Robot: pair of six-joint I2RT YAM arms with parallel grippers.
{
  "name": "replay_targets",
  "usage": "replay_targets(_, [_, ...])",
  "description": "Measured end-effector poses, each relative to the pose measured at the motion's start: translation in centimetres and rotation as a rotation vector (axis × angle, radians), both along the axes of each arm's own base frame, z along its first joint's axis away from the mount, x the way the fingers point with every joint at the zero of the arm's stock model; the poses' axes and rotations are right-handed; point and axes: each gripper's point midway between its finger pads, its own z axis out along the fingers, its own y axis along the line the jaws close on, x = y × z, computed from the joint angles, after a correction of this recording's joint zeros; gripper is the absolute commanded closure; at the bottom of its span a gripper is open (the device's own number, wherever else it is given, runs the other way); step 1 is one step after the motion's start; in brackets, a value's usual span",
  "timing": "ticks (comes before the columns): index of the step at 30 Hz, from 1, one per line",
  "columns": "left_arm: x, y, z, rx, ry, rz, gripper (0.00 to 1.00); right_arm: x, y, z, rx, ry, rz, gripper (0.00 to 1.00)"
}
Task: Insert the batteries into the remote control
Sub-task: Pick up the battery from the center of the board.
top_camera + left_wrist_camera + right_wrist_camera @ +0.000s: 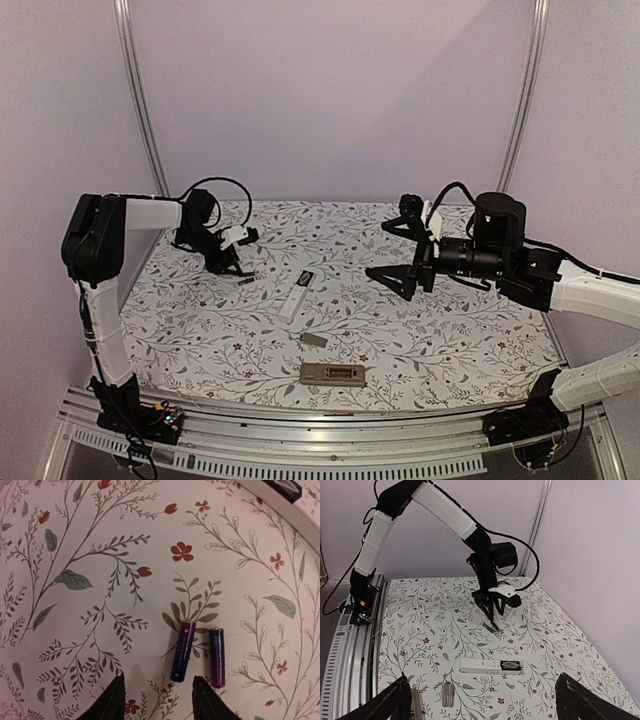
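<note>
Black two-finger left end effector (157,700) hangs spread over the floral-printed surface (75,630), with two slim dark purple-red cylindrical batteries (182,650) side by side just ahead of its right fingertip and bare cloth leftward; the right end effector (481,692) gapes wide.

The left gripper (492,614) points down at the floral table (420,620), just over what look like small dark batteries (490,627). Nearer lies a white remote (491,666), framed by the wide-spread fingers (385,705) of the right gripper (481,677).
</note>
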Motion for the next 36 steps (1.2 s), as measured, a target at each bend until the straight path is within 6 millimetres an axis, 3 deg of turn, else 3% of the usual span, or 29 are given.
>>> replay_targets(10, [-0.3,-0.3,-2.2,0.021,0.043,0.000,0.55,0.2,-0.3,-0.5,-0.007,0.007,-0.009,0.01])
replay_targets(15, [0.2,-1.1,-2.3,0.020,0.038,0.003,0.58,0.3,-0.4,-0.4,-0.006,0.005,-0.013,0.01])
replay_targets(24, [0.5,-2.2,-2.5,0.021,0.031,-0.009,0.82,0.2,-0.6,0.0,0.000,-0.004,-0.015,0.01])
replay_targets(28, [0.6,-2.4,-2.5,0.023,0.028,-0.010,1.00,0.2,-0.7,0.1,0.002,-0.007,-0.016,0.01])
replay_targets(36, [1.3,-2.1,-2.3,0.033,0.013,0.032,1.00,0.3,-0.8,0.0,-0.002,-0.004,-0.022,0.01])
